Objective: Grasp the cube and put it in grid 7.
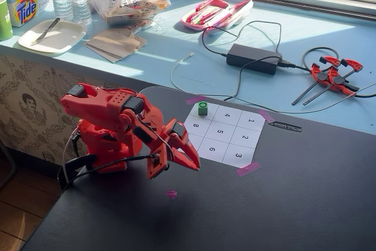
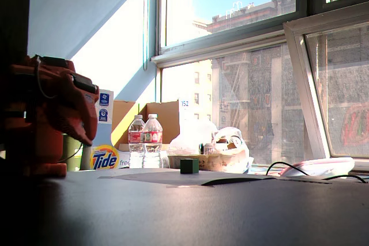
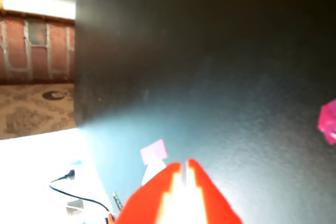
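Our gripper point(image 3: 184, 167) jaws nearly closed, empty, over bench point(image 1: 282, 204) | cube point(image 1: 202, 108) already sits in grid 7 point(image 1: 201, 113) | risk: we nudge it out.

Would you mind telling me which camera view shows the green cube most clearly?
The elevated fixed view: the cube sits lit on the numbered sheet's far-left corner cell. The low fixed view shows it only as a dark backlit block. The wrist view misses it.
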Controlling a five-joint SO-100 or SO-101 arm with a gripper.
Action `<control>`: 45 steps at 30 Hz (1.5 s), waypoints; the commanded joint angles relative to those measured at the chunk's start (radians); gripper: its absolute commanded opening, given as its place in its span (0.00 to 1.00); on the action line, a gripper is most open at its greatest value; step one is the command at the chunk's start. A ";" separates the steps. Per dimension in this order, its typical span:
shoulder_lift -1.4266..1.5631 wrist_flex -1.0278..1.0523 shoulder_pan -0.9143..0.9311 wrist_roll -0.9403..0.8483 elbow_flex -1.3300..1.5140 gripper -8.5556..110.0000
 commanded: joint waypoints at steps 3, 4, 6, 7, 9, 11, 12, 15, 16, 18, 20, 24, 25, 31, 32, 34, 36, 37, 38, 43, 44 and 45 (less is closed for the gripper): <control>0.026 0.097 0.018 0.041 0.072 0.08; 0.026 0.121 0.018 0.043 0.072 0.08; 0.025 0.152 0.018 0.043 0.072 0.07; 0.025 0.158 0.018 0.041 0.072 0.07; 0.025 0.163 0.023 0.043 0.072 0.07; 0.025 0.163 0.023 0.040 0.072 0.07; 0.023 0.163 0.023 0.040 0.072 0.07; 0.023 0.163 0.023 0.040 0.072 0.07; 0.023 0.163 0.023 0.038 0.072 0.07; 0.023 0.163 0.023 0.038 0.072 0.07; 0.023 0.163 0.023 0.038 0.072 0.07; 0.023 0.163 0.023 0.038 0.072 0.07; 0.023 0.163 0.023 0.038 0.072 0.07; 0.023 0.163 0.023 0.038 0.072 0.07; 0.023 0.163 0.023 0.038 0.072 0.07; 0.023 0.163 0.023 0.038 0.072 0.07; 0.023 0.163 0.023 0.038 0.072 0.07; 0.023 0.163 0.023 0.038 0.072 0.07; 0.023 0.163 0.023 0.038 0.072 0.07; 0.023 0.163 0.023 0.038 0.072 0.07; 0.023 0.163 0.023 0.038 0.072 0.07; 0.023 0.163 0.023 0.038 0.072 0.07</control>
